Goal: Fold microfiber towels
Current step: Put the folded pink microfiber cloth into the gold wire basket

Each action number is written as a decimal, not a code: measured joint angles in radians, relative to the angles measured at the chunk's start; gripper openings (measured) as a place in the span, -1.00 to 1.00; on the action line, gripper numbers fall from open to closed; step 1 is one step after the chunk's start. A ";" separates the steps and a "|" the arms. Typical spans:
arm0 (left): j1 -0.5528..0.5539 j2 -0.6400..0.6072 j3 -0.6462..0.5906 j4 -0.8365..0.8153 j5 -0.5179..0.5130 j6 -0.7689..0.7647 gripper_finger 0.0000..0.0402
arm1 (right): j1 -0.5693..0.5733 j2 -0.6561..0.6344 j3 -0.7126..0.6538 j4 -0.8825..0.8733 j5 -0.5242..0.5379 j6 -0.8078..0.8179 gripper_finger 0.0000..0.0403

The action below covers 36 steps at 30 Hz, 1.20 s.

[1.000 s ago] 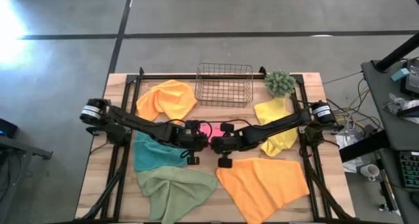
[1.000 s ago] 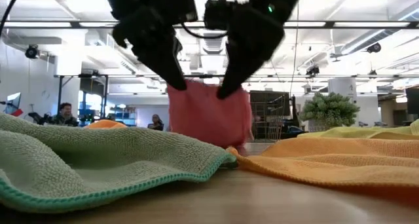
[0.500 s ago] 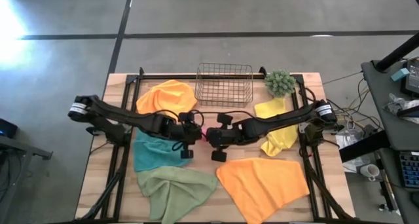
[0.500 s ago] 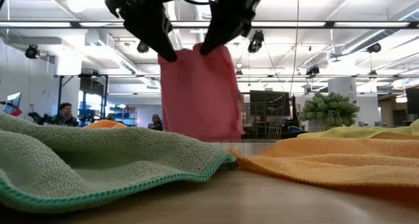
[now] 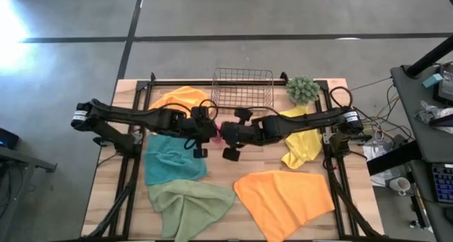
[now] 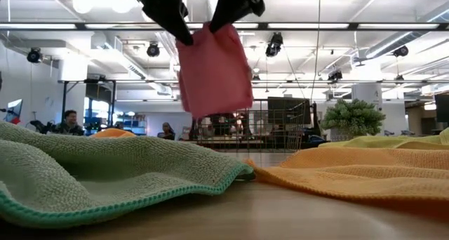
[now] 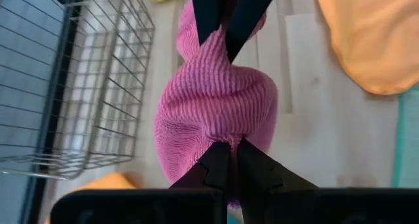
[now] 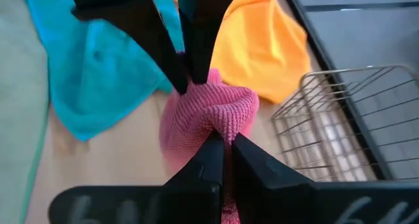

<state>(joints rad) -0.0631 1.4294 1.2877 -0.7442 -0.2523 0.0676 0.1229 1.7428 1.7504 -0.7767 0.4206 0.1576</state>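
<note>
The left claw [image 5: 210, 124] is pinched shut on one top corner of the pink towel [image 6: 213, 70], which hangs clear above the counter [image 5: 219, 160] just in front of the wire basket [image 5: 242, 90]; the right claw [image 5: 225, 131] is clamped tight on the other corner.

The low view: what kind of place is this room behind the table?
Probably a large open lab or industrial workspace: long ceiling light strips, exposed overhead rigging, and a seated person far behind the wooden table.
</note>
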 joint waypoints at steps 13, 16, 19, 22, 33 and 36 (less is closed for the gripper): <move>0.159 -0.004 0.122 -0.001 -0.017 0.149 -1.00 | -0.112 0.000 0.129 -0.073 0.004 -0.101 -0.96; 0.211 -0.004 0.151 0.000 -0.018 0.191 -1.00 | -0.159 0.000 0.153 -0.088 0.012 -0.129 -0.96; 0.268 -0.004 0.173 0.002 -0.018 0.228 -1.00 | -0.204 0.000 0.174 -0.088 0.014 -0.179 -0.96; 0.322 -0.002 0.188 0.011 -0.018 0.262 -1.00 | -0.246 0.000 0.189 -0.090 0.009 -0.213 -0.96; 0.438 0.080 0.219 0.164 -0.010 0.385 -1.00 | -0.400 0.000 0.197 -0.078 -0.008 -0.269 -0.96; 0.459 0.128 0.238 0.193 -0.010 0.409 -1.00 | -0.437 0.000 0.185 -0.072 -0.009 -0.298 -0.96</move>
<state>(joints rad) 0.3963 1.5572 1.5252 -0.5516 -0.2625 0.4766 -0.3139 1.7428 1.9353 -0.8489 0.4114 -0.1399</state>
